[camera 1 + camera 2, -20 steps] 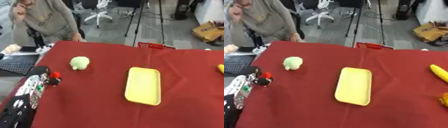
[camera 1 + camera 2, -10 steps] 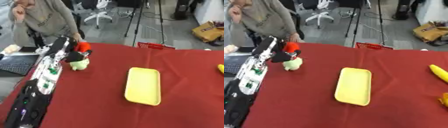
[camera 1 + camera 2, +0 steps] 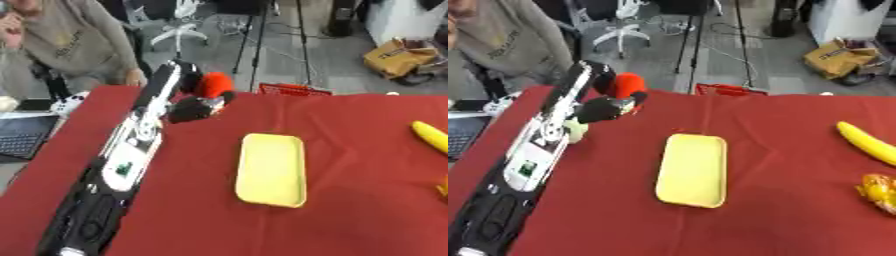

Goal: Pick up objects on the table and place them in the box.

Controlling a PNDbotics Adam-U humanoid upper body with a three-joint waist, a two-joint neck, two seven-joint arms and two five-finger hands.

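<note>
Fingers (image 3: 605, 109) of the left hand (image 3: 614, 102) look pointed sideways, dark and blurred, hovering over the far-left part of the tabletop (image 3: 780, 200); whether they pinch anything I cannot tell. A red blob sits between the fingers, and a pale green round object (image 3: 576, 131) peeks out just beside the forearm, under the hand, mostly hidden in the left eye view. It looks like it rests on the red cloth, not lifted. Risk: the fingers pass too low over the green object and knock it so it rolls toward the near-left edge; the forearm lies right against it and could also nudge it. Another risk is a carry that clips the rim of the yellow tray (image 3: 272, 169), which sits mid-table, well apart from the hand to the right, and is empty. Banana (image 3: 870, 142) and a small orange object (image 3: 878, 191) lie at the far right, outside the tray. Right hand not visible. Person seated behind the far-left edge, not touching anything.
</note>
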